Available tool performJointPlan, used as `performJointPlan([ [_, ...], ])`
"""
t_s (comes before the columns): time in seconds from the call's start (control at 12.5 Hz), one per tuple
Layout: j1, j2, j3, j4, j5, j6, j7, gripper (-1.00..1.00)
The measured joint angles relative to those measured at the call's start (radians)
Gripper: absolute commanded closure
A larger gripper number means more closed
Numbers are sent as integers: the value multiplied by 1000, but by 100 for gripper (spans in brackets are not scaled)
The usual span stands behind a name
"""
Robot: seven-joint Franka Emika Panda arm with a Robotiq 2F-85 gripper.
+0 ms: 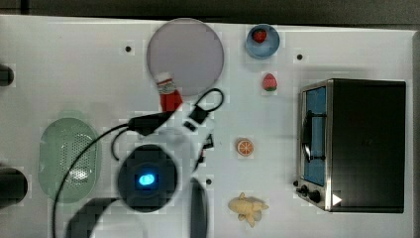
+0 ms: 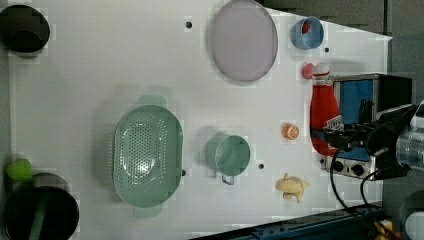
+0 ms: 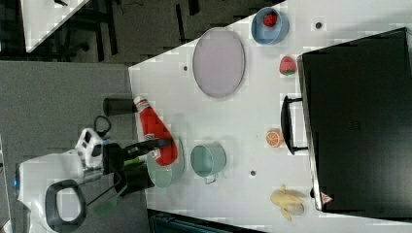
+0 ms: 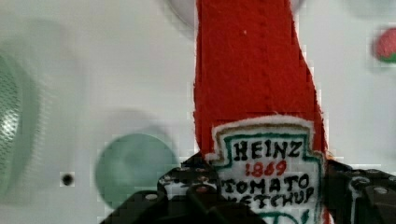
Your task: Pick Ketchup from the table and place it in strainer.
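The tool [image 4: 261,196] pinches the ketchup [image 4: 259,88] at its label, its black fingers [image 4: 187,191] cut off by the frame edge; the bottle's base is hidden behind them, its cap out of frame; beyond the ketchup lies a blurred green cup [image 4: 133,165]; farther off, the strainer [image 2: 147,155] rests on the desk [image 2: 100,65].

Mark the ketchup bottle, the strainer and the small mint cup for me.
ketchup bottle [image 2: 324,107]: left view, on the red body above the label.
strainer [image 2: 145,152]: left view, on its perforated bottom.
small mint cup [image 2: 231,155]: left view, on the inside of the cup.
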Motion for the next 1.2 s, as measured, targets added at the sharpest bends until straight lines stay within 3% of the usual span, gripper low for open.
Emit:
performJointPlan([
  [0.4,55,118,220,20,70,22,288,-24],
  [0.64,91,231,331,18,80,164,435,-24],
  [1.2,106,511,429,18,69,468,703,-24],
])
